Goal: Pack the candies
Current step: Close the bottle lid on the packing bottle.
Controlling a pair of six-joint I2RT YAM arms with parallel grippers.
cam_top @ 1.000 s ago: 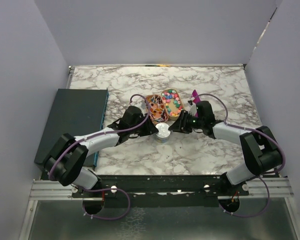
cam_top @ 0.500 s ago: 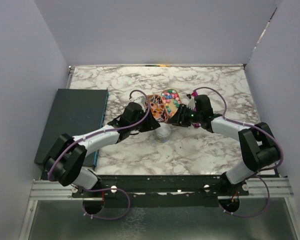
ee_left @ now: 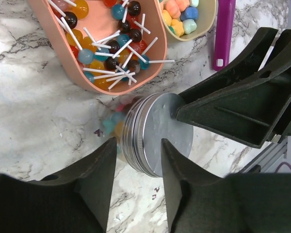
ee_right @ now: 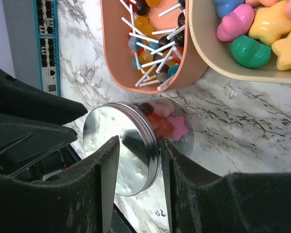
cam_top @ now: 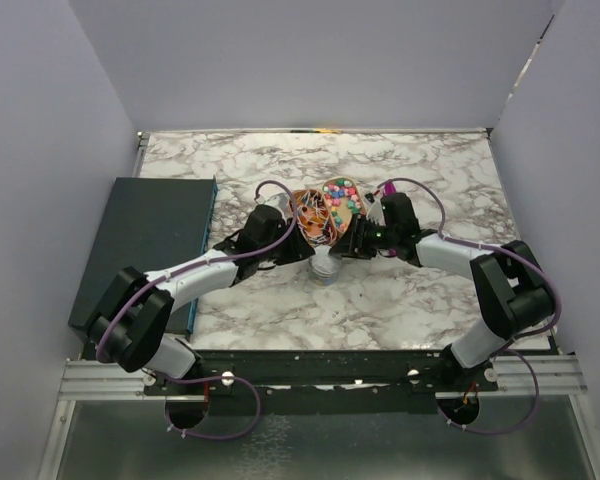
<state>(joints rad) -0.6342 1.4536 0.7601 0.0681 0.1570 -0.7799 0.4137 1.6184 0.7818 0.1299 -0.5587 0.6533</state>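
Jaws of the left gripper [ee_left: 139,145] flank the glass jar [ee_left: 117,127] and seem to pinch it. The right gripper [ee_right: 139,144] has its jaws spread over the metal lid [ee_right: 117,148]; whether they grip cannot be told. Some candies [ee_right: 165,124] lie in the jar at the centre of the desk [ee_left: 39,121]. More fill the beige tray [ee_right: 218,68] at 1 o'clock, so packing appears partial. Lollipop tray [ee_left: 153,73], purple scoop [ee_left: 224,29] and network switch [ee_right: 43,43] (9 o'clock) stand around. The lid bars further filling.

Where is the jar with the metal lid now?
In the top view the jar stands mid-table, just on the near side of the pink lollipop tray, between the left fingers and the right fingers.
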